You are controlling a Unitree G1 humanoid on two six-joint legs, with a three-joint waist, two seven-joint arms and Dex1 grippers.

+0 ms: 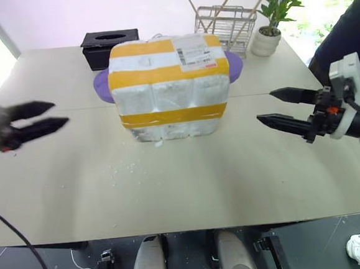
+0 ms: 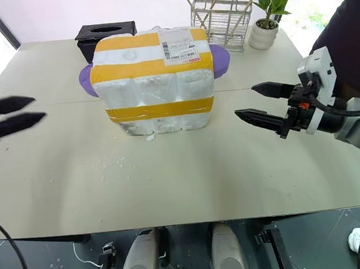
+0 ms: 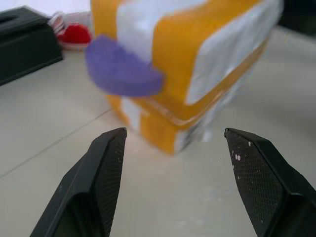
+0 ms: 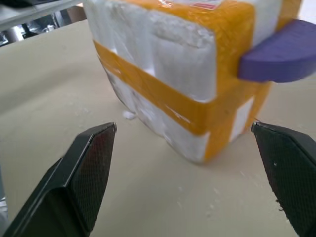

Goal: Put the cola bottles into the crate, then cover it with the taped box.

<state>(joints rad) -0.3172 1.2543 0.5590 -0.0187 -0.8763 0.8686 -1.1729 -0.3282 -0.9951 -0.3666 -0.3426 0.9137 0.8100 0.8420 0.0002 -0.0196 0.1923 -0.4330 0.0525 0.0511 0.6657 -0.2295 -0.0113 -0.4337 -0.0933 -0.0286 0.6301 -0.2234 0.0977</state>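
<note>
The taped box (image 1: 171,88) carries a white shipping label (image 1: 193,52) on its top face, toward the far right corner; it bears a barcode, lines of small print and a red strip along one edge, but none of the writing can be read. The box is a large block of white styrofoam, its near face moulded into three rounded vertical panels and roughened at the lower edge. Wide yellow tape runs around it in two level bands, one near the top and one low down, and more yellow tape covers the top along the far edge. A flat purple half-round piece sticks out from each end of it.

The box stands in the middle of the pale desk (image 1: 184,184), toward the far half. White foam crumbs (image 1: 123,171) lie scattered on the desk just in front of it.

The left hand (image 1: 46,116) hovers well to the left of the box, its two black fingers apart and gripping nothing. The right hand (image 1: 279,106) hovers well to the right of it, fingers spread wide, also empty.

Behind the box sit a black tissue box (image 1: 109,46), a wire rack (image 1: 224,20) with wooden sticks in it, and a potted plant (image 1: 269,21) in a white pot.
</note>
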